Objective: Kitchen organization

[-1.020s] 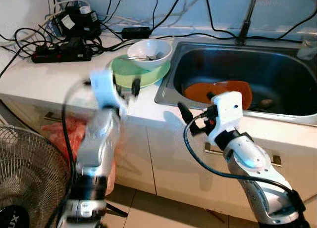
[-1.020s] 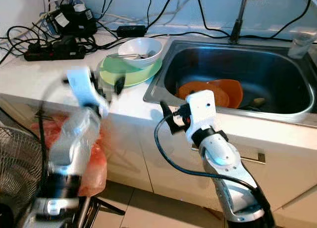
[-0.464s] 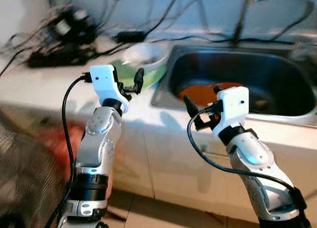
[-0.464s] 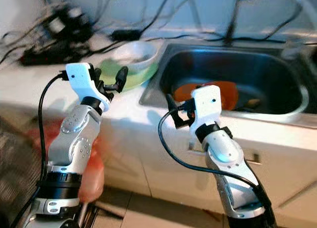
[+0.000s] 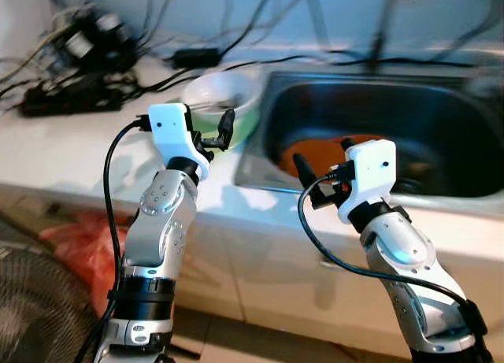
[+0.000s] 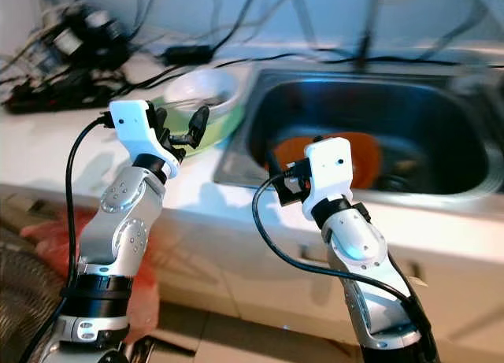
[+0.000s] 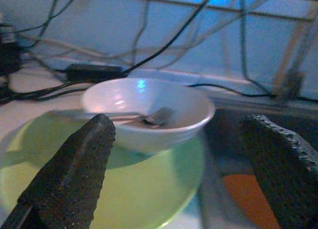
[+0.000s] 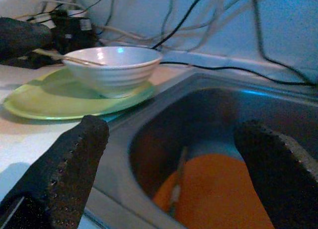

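left eye view, far left: a tangle of black cables and a power strip [image 5: 67,99] lie on the white counter [image 5: 71,146] against the wall, and below the counter edge a red plastic bag [image 5: 83,241] sits next to the wire guard of a fan [image 5: 39,308]. moving right, the left gripper [image 5: 219,135] is raised in front of the counter edge, its two black fingers spread apart and holding nothing, pointed toward the dishes. just beyond it a green plate [image 5: 236,127] rests on the counter beside the sink, with a white bowl [image 5: 220,91] standing on it. from the left wrist camera the bowl [image 7: 149,110] shows between the parted fingers, and a fork or similar utensil [image 7: 144,118] lies inside it with its handle over the rim; the green plate [image 7: 124,189] spreads under the bowl.

further right is the steel sink [image 5: 378,127], and orange dishes [image 5: 354,154] lie in its basin. the right gripper [image 5: 311,178] hangs at the near edge of the sink, fingers also apart and empty. its wrist camera looks across the sink rim: an orange dish [image 8: 223,199] in the basin with a thin stick-like item beside it, too blurred to name, and the white bowl [image 8: 112,70] on the green plate [image 8: 59,102] off to the side. the whole head view is softly blurred.
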{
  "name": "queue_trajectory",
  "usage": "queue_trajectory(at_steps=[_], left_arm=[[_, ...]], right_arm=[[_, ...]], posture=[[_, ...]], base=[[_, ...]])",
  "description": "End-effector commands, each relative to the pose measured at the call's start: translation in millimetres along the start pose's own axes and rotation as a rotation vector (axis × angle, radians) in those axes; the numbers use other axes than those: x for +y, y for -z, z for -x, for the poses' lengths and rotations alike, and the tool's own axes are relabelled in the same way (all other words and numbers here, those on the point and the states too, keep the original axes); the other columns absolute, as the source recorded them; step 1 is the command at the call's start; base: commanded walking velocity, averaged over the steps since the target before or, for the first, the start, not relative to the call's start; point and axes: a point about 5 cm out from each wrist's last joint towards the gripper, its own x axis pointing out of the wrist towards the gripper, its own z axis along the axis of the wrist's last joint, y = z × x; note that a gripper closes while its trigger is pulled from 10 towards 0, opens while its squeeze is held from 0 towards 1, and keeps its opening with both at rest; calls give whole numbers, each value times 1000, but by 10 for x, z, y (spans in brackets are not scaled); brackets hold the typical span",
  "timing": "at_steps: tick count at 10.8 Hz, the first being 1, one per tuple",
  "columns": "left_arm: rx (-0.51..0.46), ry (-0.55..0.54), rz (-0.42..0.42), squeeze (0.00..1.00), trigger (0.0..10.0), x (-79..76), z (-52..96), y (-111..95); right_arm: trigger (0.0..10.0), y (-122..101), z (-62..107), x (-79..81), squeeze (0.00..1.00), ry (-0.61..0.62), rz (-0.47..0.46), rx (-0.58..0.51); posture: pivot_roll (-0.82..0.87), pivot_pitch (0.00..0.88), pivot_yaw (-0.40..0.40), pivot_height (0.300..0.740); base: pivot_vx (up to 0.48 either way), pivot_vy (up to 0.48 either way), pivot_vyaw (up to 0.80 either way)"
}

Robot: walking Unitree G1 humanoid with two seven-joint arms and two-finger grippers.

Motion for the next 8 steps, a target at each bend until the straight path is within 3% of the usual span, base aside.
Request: queue_trajectory(at_steps=[1,8], left_arm=[[-8,6,-7,0,10000,4,17,-26],[8,5,-6,0,10000,8,19,12]], right_arm=[[10000,5,10,13,0,-6,0,-1],[10000,16,15,39,0,-17,1,1]], posture=[[-112,0,100,740],[-115,0,104,740]], base=[[326,0,0],[443,0,0]])
